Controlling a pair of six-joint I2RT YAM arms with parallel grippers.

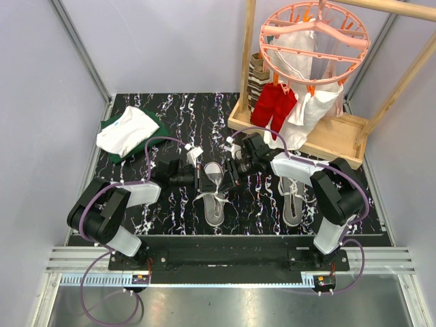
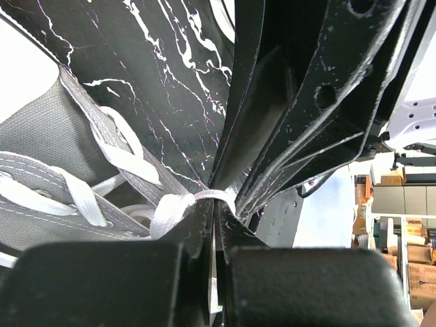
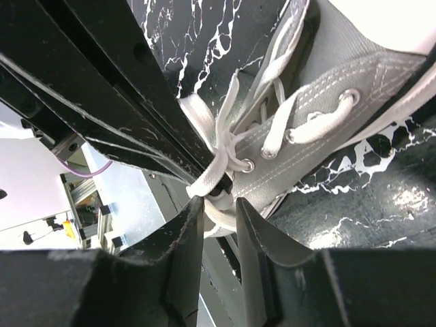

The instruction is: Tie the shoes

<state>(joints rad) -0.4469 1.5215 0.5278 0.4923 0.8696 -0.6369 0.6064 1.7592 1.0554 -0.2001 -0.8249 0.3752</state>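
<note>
Two grey canvas shoes with white laces lie on the black marbled table. One shoe (image 1: 214, 197) is in the middle, the other shoe (image 1: 293, 199) partly under my right arm. Both grippers meet over the middle shoe's lacing. My left gripper (image 1: 198, 178) (image 2: 216, 204) is shut on a white lace (image 2: 174, 208) that runs from the grey upper (image 2: 41, 136). The right gripper (image 1: 230, 174) (image 3: 219, 204) has its jaws slightly apart, with a lace strand (image 3: 211, 174) lying loosely in the gap beside the top eyelet of the shoe (image 3: 327, 122).
Folded white and green clothes (image 1: 129, 133) lie at the back left. A wooden rack (image 1: 327, 136) at the back right carries a pink round hanger (image 1: 315, 34) with red and white garments (image 1: 272, 109) hanging close behind the right arm.
</note>
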